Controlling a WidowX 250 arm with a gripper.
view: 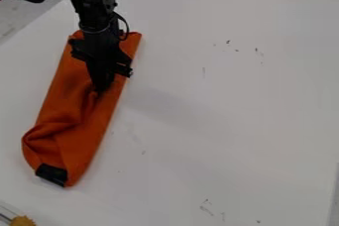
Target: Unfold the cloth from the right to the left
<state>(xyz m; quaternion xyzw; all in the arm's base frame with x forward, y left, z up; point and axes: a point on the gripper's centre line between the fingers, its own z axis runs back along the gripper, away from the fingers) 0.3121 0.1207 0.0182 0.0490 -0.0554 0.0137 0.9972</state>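
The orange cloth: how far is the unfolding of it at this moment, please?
Little looks done: the orange cloth lies as a long, narrow strip, apparently folded. In hand: the gripper is down at the cloth, which creases around its tip; whether it holds a layer, I cannot tell. Left, it seems: opening the layers toward the left and smoothing the bunched folds near the black patch.

A white tabletop (pixel 232 111) with small dark marks (pixel 257 51), grey surface (pixel 15 18) upper left.

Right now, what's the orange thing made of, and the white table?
The orange cloth looks like soft, dull fabric, since it wrinkles and puckers. The white table looks smooth, maybe plastic or painted board: flat, with small dark marks.
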